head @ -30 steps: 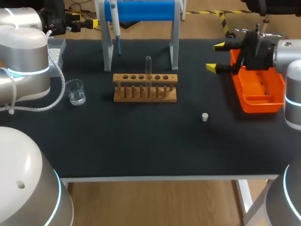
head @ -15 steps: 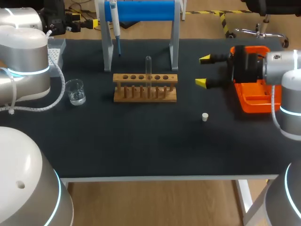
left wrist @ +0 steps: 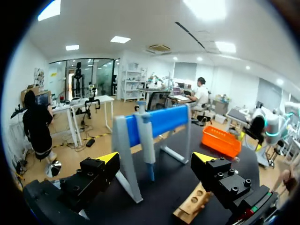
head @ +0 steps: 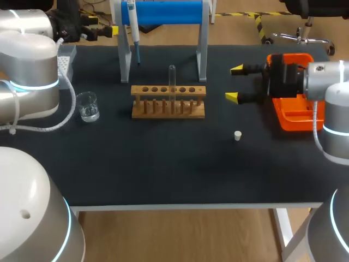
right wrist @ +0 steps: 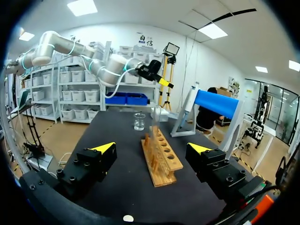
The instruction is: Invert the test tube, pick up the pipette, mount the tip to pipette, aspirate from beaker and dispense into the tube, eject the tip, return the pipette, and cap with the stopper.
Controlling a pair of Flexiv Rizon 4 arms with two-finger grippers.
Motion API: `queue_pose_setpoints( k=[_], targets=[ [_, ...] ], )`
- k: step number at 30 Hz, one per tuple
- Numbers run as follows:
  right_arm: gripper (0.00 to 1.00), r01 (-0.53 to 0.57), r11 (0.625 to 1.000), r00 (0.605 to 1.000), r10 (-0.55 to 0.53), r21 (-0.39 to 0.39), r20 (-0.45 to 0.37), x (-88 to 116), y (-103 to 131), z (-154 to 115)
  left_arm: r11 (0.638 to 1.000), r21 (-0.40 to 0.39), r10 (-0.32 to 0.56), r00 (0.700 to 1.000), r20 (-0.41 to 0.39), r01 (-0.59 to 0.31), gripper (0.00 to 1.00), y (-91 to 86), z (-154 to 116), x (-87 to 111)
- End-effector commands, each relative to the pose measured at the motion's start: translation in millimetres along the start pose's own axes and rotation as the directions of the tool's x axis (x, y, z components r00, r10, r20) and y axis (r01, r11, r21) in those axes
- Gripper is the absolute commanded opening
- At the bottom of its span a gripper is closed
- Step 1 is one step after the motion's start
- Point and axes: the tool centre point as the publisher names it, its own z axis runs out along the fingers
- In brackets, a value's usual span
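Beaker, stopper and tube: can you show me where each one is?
beaker (head: 87,107), head view, on its glass wall.
stopper (head: 238,135), head view, on its middle.
tube (head: 172,76), head view, on its clear upper half.

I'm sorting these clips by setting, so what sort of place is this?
Most likely a robotics lab bench staged for wet-chemistry practice. A wooden rack holds an upside-down test tube, a pipette hangs on a blue stand, and a glass beaker sits on the black table, flanked by the left arm and right arm.
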Motion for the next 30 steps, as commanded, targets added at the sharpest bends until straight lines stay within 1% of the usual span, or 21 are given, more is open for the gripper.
queue_pose_setpoints(
  k=[1, 5, 8, 10, 13, 18, 21, 22, 24, 26, 28, 30],
  targets=[
    [1.00, 0.000, 1.000, 1.000, 0.000, 0.000, 0.000, 0, 0, 0, 1.000, -0.004, 0.019, 1.000, 0.003, -0.019, 1.00, 9.7, -13, 34.9],
    [1.00, 0.000, 1.000, 1.000, 0.000, 0.000, 0.000, 0, 0, 0, 0.998, 0.005, 0.069, 0.997, -0.024, -0.069, 1.00, 18.0, -18, 70.0],
    [1.00, 0.000, 1.000, 1.000, 0.000, 0.000, 0.000, 0, 0, 0, 0.992, -0.011, 0.123, 0.991, -0.052, -0.124, 1.00, 23.1, -19, 94.3],
    [1.00, 0.000, 1.000, 1.000, 0.000, 0.000, 0.000, 0, 0, 0, 0.989, -0.028, 0.145, 0.987, -0.067, -0.147, 1.00, 27.2, -18, 107.4],
    [1.00, 0.000, 1.000, 1.000, 0.000, 0.000, 0.000, 0, 0, 0, 0.987, -0.014, 0.156, 0.984, -0.090, -0.158, 1.00, 34.0, -17, 123.5],
    [1.00, 0.000, 1.000, 1.000, 0.000, 0.000, 0.000, 0, 0, 0, 0.987, -0.018, 0.157, 0.981, -0.117, -0.160, 1.00, 51.0, -12, 139.8],
    [1.00, 0.000, 1.000, 1.000, 0.000, 0.000, 0.000, 0, 0, 0, 0.983, -0.040, 0.171, 0.974, -0.151, -0.178, 1.00, 59.5, -8, 146.6],
    [1.00, 0.000, 1.000, 1.000, 0.000, 0.000, 0.000, 0, 0, 0, 0.982, -0.060, 0.170, 0.973, -0.155, -0.181, 1.00, 62.0, -7, 147.7],
    [1.00, 0.000, 1.000, 1.000, 0.000, 0.000, 0.000, 0, 0, 0, 0.981, -0.062, 0.170, 0.972, -0.161, -0.182, 1.00, 67.0, -7, 148.4],
    [1.00, 0.000, 1.000, 1.000, 0.000, 0.000, 0.000, 0, 0, 0, 0.981, -0.087, 0.157, 0.974, -0.162, -0.172, 1.00, 73.7, -7, 147.5],
    [1.00, 0.000, 1.000, 1.000, 0.000, 0.000, 0.000, 0, 0, 0, 0.985, -0.082, 0.135, 0.977, -0.168, -0.150, 1.00, 78.4, -9, 147.1],
    [1.00, 0.000, 1.000, 1.000, 0.000, 0.000, 0.000, 0, 0, 0, 0.985, -0.083, 0.135, 0.976, -0.173, -0.151, 1.00, 79.9, -9, 147.5]
  ],
)
